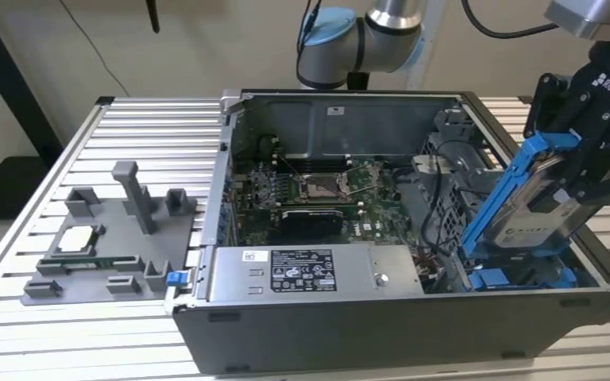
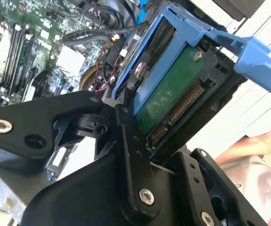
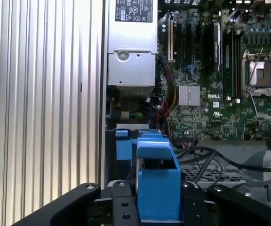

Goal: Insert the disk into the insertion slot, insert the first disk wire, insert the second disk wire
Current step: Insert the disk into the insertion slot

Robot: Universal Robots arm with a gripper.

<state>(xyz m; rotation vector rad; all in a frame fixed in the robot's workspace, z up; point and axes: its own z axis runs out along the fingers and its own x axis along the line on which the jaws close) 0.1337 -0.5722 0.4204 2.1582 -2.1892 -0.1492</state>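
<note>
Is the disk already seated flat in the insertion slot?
No, in the exterior view the gripper holds the disk steeply tilted, lower end near the insertion slot.

Over the motherboard: the case is open on top, so I have a clear way down here.
Insertion slot: at the exterior view's right end of the case; the tilted disk, clamped in my gripper, takes up the room above it.
Black cables: they loop just beside the slot on the motherboard side, crowding my path.
Power-supply box: blocks the slot's flank toward the exterior view's left.
Case wall: near my gripper on the outer side.
Slatted table: open, apart from the grey fixture.
</note>
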